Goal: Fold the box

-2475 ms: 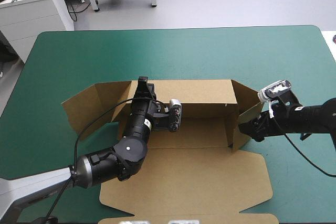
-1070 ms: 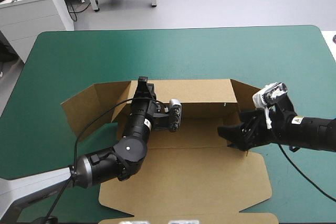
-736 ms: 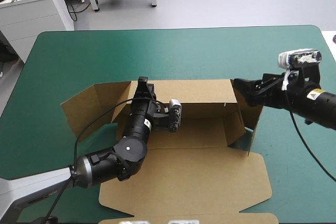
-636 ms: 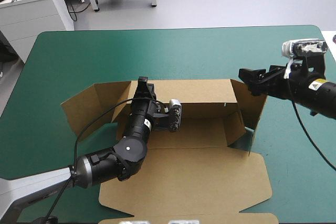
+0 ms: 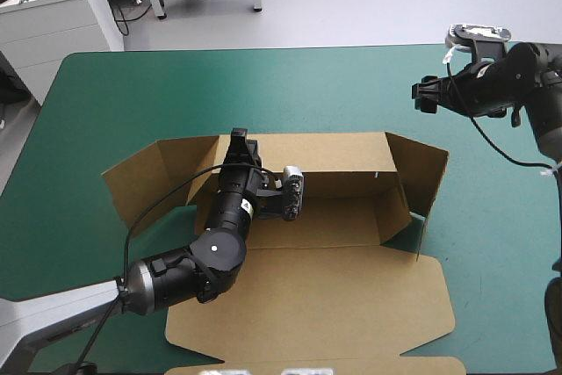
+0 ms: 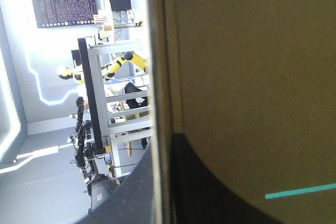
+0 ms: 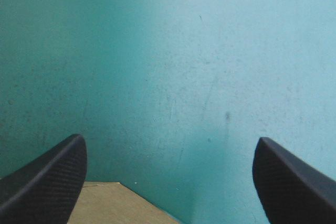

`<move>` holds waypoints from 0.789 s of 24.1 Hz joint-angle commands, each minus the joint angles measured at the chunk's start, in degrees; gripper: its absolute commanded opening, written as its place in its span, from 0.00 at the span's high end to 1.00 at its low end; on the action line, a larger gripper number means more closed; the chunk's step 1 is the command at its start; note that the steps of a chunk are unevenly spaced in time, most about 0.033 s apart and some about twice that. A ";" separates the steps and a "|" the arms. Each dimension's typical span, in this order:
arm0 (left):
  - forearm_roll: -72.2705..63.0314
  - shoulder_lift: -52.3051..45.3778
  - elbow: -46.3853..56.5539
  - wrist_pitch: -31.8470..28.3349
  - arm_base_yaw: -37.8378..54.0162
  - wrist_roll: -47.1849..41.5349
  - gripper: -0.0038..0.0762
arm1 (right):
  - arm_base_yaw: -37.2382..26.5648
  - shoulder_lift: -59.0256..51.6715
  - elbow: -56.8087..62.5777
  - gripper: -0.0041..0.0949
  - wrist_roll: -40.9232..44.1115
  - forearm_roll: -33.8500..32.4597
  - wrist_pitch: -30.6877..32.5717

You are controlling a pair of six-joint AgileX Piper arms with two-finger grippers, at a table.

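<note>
Left pincer (image 5: 239,140) clamped on the box's (image 5: 334,296) rear wall.
Right pincer (image 5: 423,94) spread wide, hovering beyond its far right corner.

Robot at the work table: the left arm (image 5: 215,252) is built of glossy black cylindrical segments. Just behind the left gripper (image 5: 238,140) sits a small white label (image 5: 248,209). Farther back from that gripper a round white dot (image 5: 211,248) marks the forearm, and beyond it a silver ring (image 5: 132,283) meets a pale grey link (image 5: 53,320). The right arm (image 5: 505,85) is black behind the right gripper (image 5: 423,94), turning to a grey segment (image 5: 549,125) farther from it. Close up, the right gripper's broad black fingers (image 7: 44,182) are rounded fins with a fine woven texture. A left finger (image 6: 199,192) shows a smooth curved outline.
</note>
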 commanded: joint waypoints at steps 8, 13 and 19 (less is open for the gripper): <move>3.37 -2.05 -1.58 1.83 -0.44 -0.35 0.96 | 0.21 3.51 -1.66 0.16 -3.23 -2.75 7.88; 3.27 -2.05 -1.58 1.83 -0.44 -0.35 0.96 | 0.21 0.57 6.66 0.16 -4.67 -2.25 6.17; 3.16 -2.05 -1.58 1.83 -0.44 -0.35 0.96 | 0.21 -6.65 19.78 0.16 -4.58 -0.97 -2.70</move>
